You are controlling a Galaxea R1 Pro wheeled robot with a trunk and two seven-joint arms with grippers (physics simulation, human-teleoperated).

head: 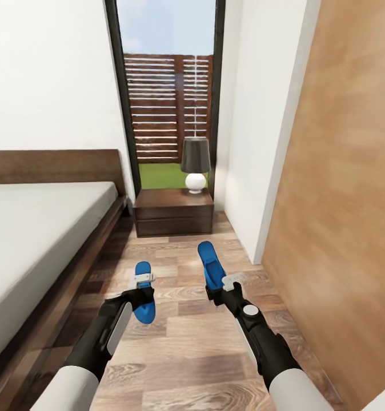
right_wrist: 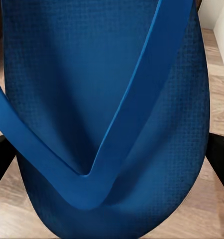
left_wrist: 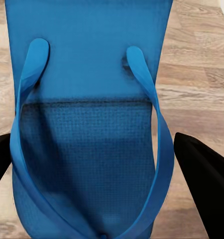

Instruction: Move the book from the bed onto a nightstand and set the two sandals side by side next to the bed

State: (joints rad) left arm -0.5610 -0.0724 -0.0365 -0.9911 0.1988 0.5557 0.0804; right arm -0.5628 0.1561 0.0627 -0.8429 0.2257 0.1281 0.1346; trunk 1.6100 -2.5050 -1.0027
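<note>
Both blue sandals are held over the wood floor, right of the bed (head: 38, 228). My left gripper (head: 142, 292) is shut on the left sandal (head: 143, 313), which lies roughly level; its straps and sole (left_wrist: 92, 149) sit between the black fingers (left_wrist: 206, 189). My right gripper (head: 222, 285) is shut on the right sandal (head: 207, 257), which tilts up and points toward the nightstand (head: 174, 214). That sandal's sole (right_wrist: 107, 99) lies between the dark fingers (right_wrist: 221, 154). The book is out of view.
A dark-shaded lamp with a white base (head: 195, 162) stands on the nightstand, before a tall dark-framed window (head: 168, 103). A brown wooden panel (head: 341, 200) and a white wall corner (head: 255, 171) close the right side. Plank floor (head: 181, 354) runs between bed and wall.
</note>
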